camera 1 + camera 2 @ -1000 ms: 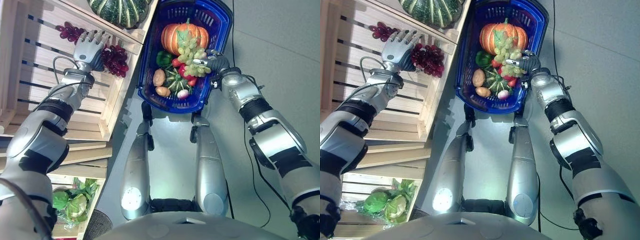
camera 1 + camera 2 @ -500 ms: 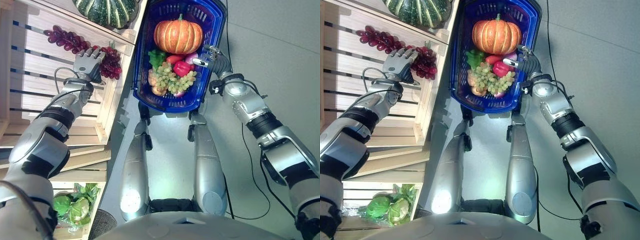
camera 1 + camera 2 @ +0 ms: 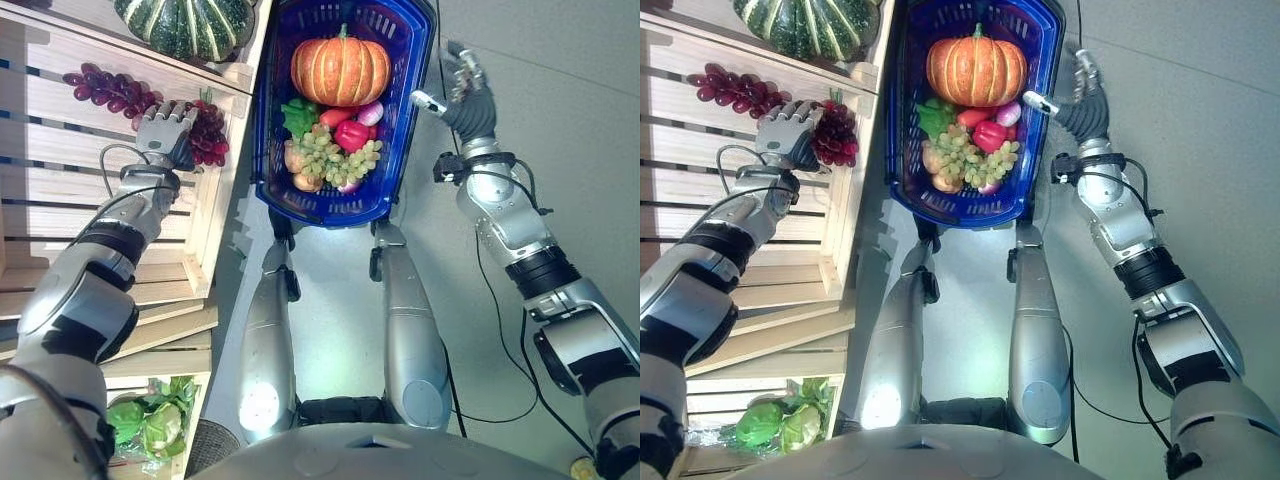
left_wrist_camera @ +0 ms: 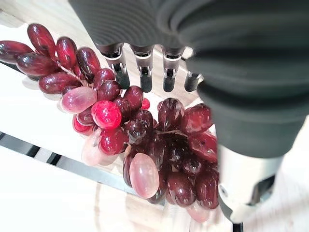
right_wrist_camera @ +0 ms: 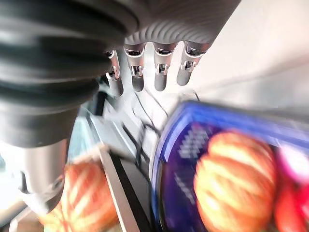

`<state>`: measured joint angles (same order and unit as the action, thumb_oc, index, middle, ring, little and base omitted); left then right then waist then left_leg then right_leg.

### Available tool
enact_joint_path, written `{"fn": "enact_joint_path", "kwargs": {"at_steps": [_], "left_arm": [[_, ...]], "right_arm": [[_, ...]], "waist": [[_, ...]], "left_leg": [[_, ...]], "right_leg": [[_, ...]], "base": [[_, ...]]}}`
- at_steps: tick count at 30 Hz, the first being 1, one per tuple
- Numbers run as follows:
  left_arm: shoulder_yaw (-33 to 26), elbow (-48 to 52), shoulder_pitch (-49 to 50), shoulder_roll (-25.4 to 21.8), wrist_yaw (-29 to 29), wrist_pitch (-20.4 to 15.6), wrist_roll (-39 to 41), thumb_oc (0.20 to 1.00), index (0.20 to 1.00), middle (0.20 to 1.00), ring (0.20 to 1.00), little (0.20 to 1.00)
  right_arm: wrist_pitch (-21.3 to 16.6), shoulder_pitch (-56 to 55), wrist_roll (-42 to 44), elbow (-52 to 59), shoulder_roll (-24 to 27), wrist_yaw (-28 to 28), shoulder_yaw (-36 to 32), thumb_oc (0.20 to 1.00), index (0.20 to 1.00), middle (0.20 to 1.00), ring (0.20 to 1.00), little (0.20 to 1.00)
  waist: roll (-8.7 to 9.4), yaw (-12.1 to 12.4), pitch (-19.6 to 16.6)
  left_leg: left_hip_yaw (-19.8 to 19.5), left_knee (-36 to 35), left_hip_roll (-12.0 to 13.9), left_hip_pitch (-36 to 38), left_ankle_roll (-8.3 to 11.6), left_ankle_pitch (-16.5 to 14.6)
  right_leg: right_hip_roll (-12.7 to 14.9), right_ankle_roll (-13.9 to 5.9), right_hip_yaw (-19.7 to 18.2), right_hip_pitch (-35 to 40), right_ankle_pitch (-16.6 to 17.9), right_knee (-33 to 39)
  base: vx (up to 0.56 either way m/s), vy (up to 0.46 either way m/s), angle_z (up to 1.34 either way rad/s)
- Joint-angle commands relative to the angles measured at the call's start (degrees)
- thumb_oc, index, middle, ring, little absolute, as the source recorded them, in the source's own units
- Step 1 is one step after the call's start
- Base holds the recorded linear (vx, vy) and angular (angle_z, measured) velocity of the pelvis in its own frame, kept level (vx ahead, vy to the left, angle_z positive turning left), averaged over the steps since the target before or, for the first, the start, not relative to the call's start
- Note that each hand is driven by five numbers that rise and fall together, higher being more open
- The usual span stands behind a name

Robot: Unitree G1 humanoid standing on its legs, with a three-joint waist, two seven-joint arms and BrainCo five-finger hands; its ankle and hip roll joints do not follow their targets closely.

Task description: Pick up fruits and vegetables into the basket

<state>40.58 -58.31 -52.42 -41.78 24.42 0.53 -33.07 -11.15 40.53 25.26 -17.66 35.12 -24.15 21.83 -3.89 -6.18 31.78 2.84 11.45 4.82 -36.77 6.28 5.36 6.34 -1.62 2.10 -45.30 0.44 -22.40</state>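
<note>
Red grapes [image 4: 159,159], two bunches, lay on the wooden crate [image 3: 60,210] slats near its right edge; the left robot hand [image 3: 165,133] rested over the nearer bunch, fingers extended, not closed. One blue basket [image 3: 275,120] held one pumpkin [image 3: 340,70] and one green grape bunch [image 3: 335,158]. The right robot hand [image 3: 468,90] hovered spread, just outside the basket's right rim, over bare floor [image 3: 560,120].

The basket [image 3: 300,190] is filled to well below the rim with produce; bare floor [image 3: 560,120] lies open to its right.
</note>
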Motion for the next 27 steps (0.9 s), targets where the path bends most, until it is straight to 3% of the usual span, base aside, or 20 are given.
{"fn": "enact_joint_path", "kwargs": {"at_steps": [1,5,10,16,27], "left_arm": [[-4.1,-3.65,2.05,-1.88,3.81,3.46,-2.66,1.0,1.0,1.0,1.0,1.0],[-4.11,-6.03,2.05,-1.45,3.36,4.94,-3.24,1.0,1.0,1.0,1.0,1.0],[-3.01,-7.95,1.43,-1.07,2.68,6.93,-3.25,1.0,1.0,1.0,1.0,1.0],[-1.68,-10.28,-1.02,-1.5,2.77,7.86,-2.72,1.0,1.0,1.0,1.0,1.0],[-1.03,-10.78,-3.83,-1.66,4.32,7.12,-4.3,1.0,1.0,1.0,1.0,1.0]], "right_arm": [[-4.36,-2.75,-2.85,3.81,0.32,-5.49,-3.7,1.0,1.0,1.0,1.0,1.0],[-4.97,-3.81,-3.33,0.6,0.79,-12.23,-6.37,1.0,1.0,1.0,1.0,1.0],[-4.45,-3.81,-1.59,-3.43,1.58,-14.25,-7.31,1.0,1.0,1.0,1.0,1.0],[-5.3,-2.59,1.51,-9.41,2.12,-13.4,-6.51,1.0,1.0,1.0,1.0,1.0],[-7.15,-1.89,2.35,-9.57,1.45,-12.32,-5.12,1.0,1.0,1.0,1.0,1.0]], "waist": [[2.09,-0.36,-1.99],[2.28,-0.58,-1.99],[2.5,-0.66,-1.99],[3.17,-0.56,-1.99],[4.27,-0.66,-1.99]], "left_leg": [[1.93,2.35,-4.07,-2.91,-2.31,-1.86],[1.7,3.09,-4.08,-3.76,-2.32,-2.32],[1.55,3.77,-3.93,-4.7,-2.43,-2.65],[1.1,4.61,-3.89,-6.56,-2.61,-3.1],[0.61,5.4,-3.83,-9.52,-2.64,-3.48]], "right_leg": [[-3.92,-0.88,3.14,3.89,-2.59,2.68],[-3.97,-1.01,3.05,3.19,-2.69,2.32],[-4.01,-1.09,3.05,2.25,-2.68,1.91],[-4.42,-0.99,3.14,0.45,-2.7,1.5],[-4.6,-1.21,3.08,-2.37,-2.44,1.47]], "base": [[0.0,0.0,0.0],[0.0,0.0,0.0],[0.0,0.0,0.0],[0.0,0.0,0.0],[0.0,0.0,0.0]]}}
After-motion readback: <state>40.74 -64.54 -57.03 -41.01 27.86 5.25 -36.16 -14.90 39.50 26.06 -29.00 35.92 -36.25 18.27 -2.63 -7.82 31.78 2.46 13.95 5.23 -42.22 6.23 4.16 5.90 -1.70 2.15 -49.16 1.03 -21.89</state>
